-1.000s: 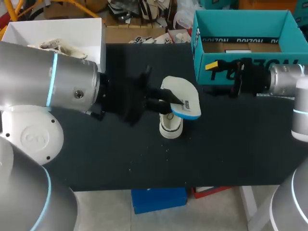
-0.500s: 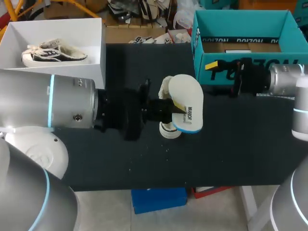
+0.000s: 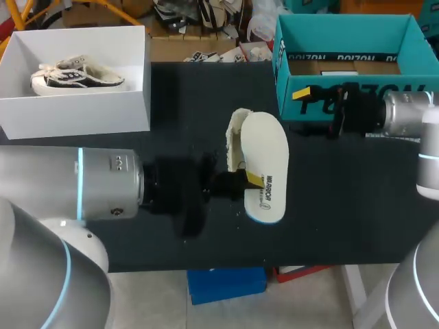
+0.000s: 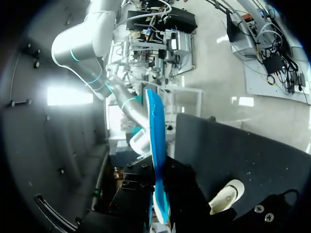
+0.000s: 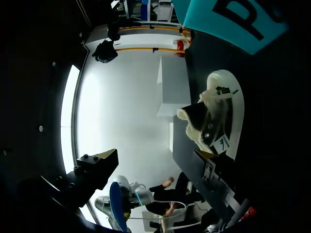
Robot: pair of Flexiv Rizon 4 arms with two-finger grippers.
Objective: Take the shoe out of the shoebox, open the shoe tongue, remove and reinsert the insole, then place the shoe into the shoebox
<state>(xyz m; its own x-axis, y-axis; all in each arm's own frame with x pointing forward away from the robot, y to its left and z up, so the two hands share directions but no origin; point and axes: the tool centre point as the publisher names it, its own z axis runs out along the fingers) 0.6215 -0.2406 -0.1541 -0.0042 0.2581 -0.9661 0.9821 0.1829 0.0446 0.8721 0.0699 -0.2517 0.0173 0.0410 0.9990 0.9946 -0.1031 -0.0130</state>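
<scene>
- Insole (image 3: pixel 266 164), white with a blue rim, was clamped near its heel end between the fingers of the left gripper (image 3: pixel 250 181), above the middle of the tabletop (image 3: pixel 329 212), somewhat toward the near edge. Its broad face was turned up, and it ran edge-on out ahead of the fingers in the left wrist view.
- The cream shoe (image 3: pixel 235 133) lay on the tabletop just beyond that gripper, touching neither gripper. The held insole covered part of it from above. Its dark opening faced up.
- The right gripper (image 3: pixel 312 103) hung toward the far right, its fingers spread wide with nothing between them. It was well apart from the shoe, and the stretch of tabletop between them was bare.
- The teal shoebox (image 3: pixel 343 34) stood at the far right corner, right behind that gripper, which hid part of its front wall.
- A white box (image 3: pixel 82 113) sat at the far left corner, holding a second, black-and-white shoe (image 3: pixel 75 74).
</scene>
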